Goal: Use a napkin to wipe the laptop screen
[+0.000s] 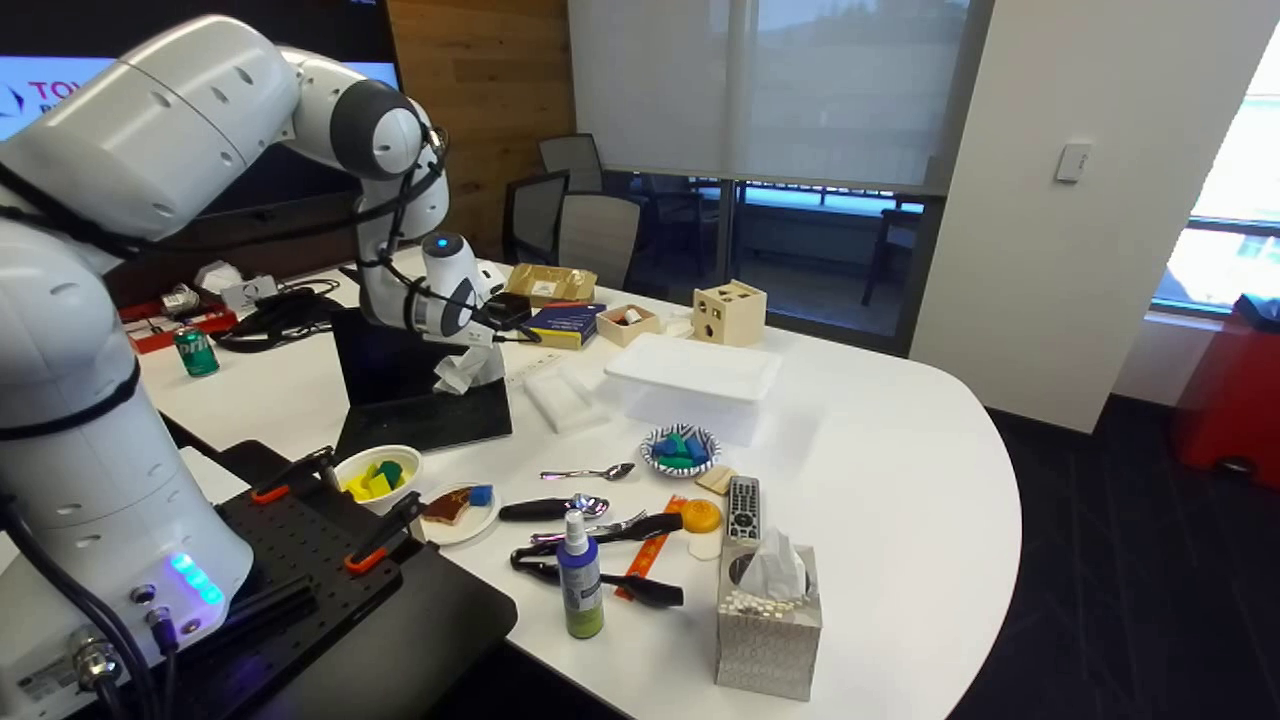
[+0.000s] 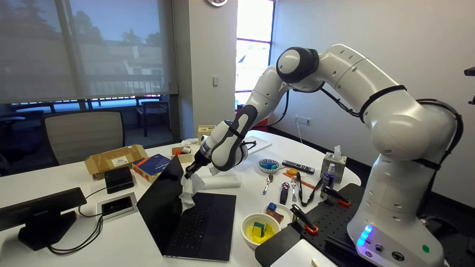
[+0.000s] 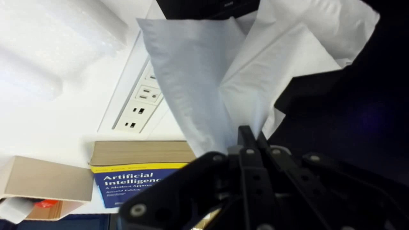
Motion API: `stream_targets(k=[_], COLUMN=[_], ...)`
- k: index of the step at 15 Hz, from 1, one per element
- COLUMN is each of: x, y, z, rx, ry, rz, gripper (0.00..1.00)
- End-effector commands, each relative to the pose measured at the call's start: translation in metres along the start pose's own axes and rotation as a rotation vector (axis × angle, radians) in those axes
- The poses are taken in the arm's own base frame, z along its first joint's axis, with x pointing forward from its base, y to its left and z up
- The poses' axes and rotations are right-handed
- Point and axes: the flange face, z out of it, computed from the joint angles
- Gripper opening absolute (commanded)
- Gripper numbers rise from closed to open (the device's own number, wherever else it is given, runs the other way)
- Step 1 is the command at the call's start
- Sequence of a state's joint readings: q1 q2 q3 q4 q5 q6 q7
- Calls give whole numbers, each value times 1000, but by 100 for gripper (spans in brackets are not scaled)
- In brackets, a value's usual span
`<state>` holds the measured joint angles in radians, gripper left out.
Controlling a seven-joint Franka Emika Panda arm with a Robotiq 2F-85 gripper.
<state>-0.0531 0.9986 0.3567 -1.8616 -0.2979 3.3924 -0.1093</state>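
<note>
Foremost in the wrist view, the gripper (image 3: 254, 137) had its fingertips drawn together on one end of a white napkin (image 3: 204, 80), whose loose folds spread beyond them. In an exterior view, the laptop screen (image 2: 161, 207) stood tilted back just beside the gripper; the napkin hung below the fingertips, in front of the screen and near the keyboard (image 2: 202, 218). Whether napkin and screen touched could not be told. A blue book (image 3: 134, 183) and a strip of power outlets (image 3: 143, 103) lay near the gripper; a spray bottle (image 1: 580, 585) and a tissue box (image 1: 768, 645) stood well apart from it.
</note>
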Motion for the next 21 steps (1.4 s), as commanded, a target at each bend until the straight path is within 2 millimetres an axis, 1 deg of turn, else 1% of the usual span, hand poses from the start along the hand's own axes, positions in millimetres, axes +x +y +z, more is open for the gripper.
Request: stream_targets(k=[1,5,8,11,14,16,19,21], x=[9,12,9,4,-1,-3,-4,-5], y=[1,-5,-22,-43,-69,-91,-129,-151], z=[16,28,33,31,31,33,36,36], rx=[3,20,54,84,123,163,242,289], ry=[-45,-74,-98,-124,-138,-151,-194,-233], rz=[29,19,-2,-23,-69,-108,-185,-221], gripper=[0,0,0,0,0,0,0,0])
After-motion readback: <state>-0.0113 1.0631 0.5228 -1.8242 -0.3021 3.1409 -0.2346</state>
